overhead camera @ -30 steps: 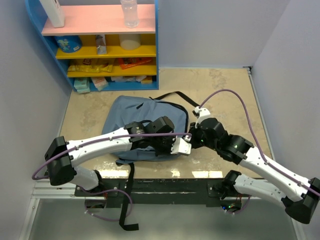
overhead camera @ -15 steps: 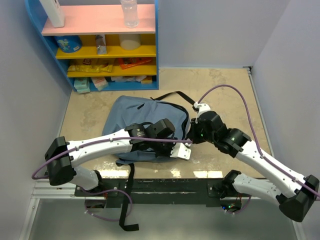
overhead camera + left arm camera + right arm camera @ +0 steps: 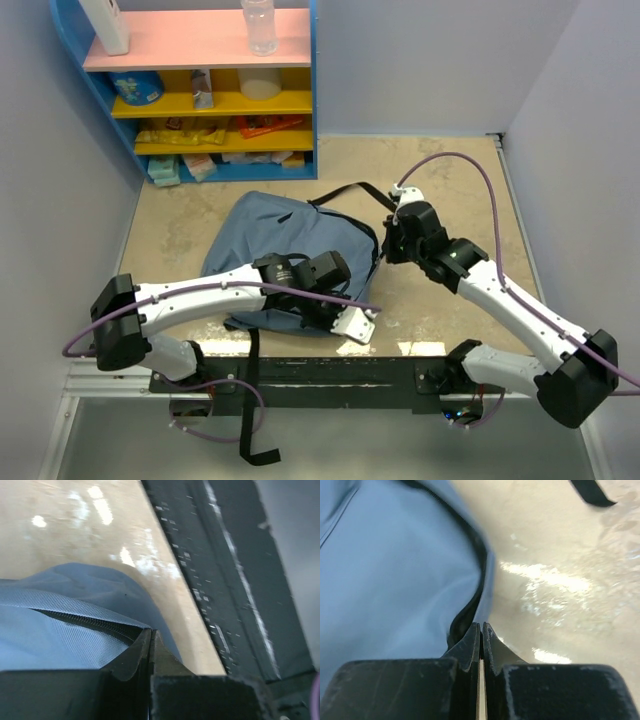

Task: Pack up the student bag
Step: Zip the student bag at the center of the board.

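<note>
The student bag (image 3: pixel 285 240) is a slate-blue backpack lying flat in the middle of the table, its black zipper edge facing right. My left gripper (image 3: pixel 352 322) is at the bag's near right corner, close to the table's front edge. In the left wrist view it (image 3: pixel 151 631) is shut on the bag's fabric rim (image 3: pixel 75 605). My right gripper (image 3: pixel 383 250) is at the bag's far right edge. In the right wrist view it (image 3: pixel 481 626) is shut on the zipper edge (image 3: pixel 479 575). The bag's inside is hidden.
A blue shelf unit (image 3: pixel 200 90) with bottles, snack packs and boxes stands at the back left. A black strap (image 3: pixel 345 192) lies behind the bag, and another (image 3: pixel 250 400) hangs over the front edge past the black mounting rail (image 3: pixel 300 370). Walls close in on both sides.
The two grippers were close together at the bag's right edge. The left has drawn toward the front edge and the right has moved away toward the back, stretching the bag's rim between them.
</note>
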Robot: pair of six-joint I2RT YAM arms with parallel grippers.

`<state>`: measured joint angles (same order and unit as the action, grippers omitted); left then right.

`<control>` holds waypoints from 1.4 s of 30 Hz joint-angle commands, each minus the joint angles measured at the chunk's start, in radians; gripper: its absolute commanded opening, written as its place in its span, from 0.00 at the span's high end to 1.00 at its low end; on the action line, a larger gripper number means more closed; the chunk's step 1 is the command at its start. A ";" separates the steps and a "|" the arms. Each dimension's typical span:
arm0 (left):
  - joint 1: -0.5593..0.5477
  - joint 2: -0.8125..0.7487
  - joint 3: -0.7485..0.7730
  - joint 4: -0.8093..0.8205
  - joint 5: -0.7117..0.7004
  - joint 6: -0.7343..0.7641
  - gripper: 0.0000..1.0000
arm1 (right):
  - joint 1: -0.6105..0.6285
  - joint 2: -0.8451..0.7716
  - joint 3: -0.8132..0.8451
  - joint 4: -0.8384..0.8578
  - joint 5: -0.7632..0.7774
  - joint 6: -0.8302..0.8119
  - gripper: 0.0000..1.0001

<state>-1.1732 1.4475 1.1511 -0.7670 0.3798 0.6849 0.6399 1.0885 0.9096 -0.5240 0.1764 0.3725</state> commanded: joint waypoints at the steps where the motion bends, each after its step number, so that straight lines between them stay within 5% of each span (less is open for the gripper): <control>1: -0.051 -0.030 -0.036 -0.324 0.185 0.021 1.00 | -0.107 0.001 0.074 0.223 0.199 -0.083 1.00; 11: -0.054 -0.030 -0.024 -0.498 0.211 0.148 1.00 | -0.146 0.048 0.066 0.309 0.117 -0.107 1.00; 15: -0.052 -0.052 -0.019 -0.496 0.154 0.124 0.84 | -0.154 0.065 0.048 0.341 0.110 -0.106 1.00; 16: -0.052 -0.056 -0.013 -0.477 0.134 0.105 0.02 | -0.155 0.063 0.045 0.341 0.104 -0.103 1.00; 23: -0.022 0.040 0.223 -0.371 0.080 -0.040 0.00 | -0.155 -0.081 -0.052 0.331 0.012 -0.050 1.00; 27: 0.020 0.073 0.398 -0.173 -0.069 -0.143 0.00 | -0.154 -0.148 -0.100 0.318 -0.083 -0.014 1.00; 33: 0.017 0.142 0.427 0.053 -0.257 -0.343 0.00 | -0.154 -0.208 -0.164 0.323 -0.199 0.042 1.00; 42: 0.015 0.339 0.455 0.107 -0.246 -0.564 0.00 | -0.152 -0.245 -0.157 0.288 -0.201 0.029 1.00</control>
<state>-1.1591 1.7485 1.5677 -0.7109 0.1745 0.2478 0.4915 0.8612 0.7227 -0.2855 -0.0036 0.4007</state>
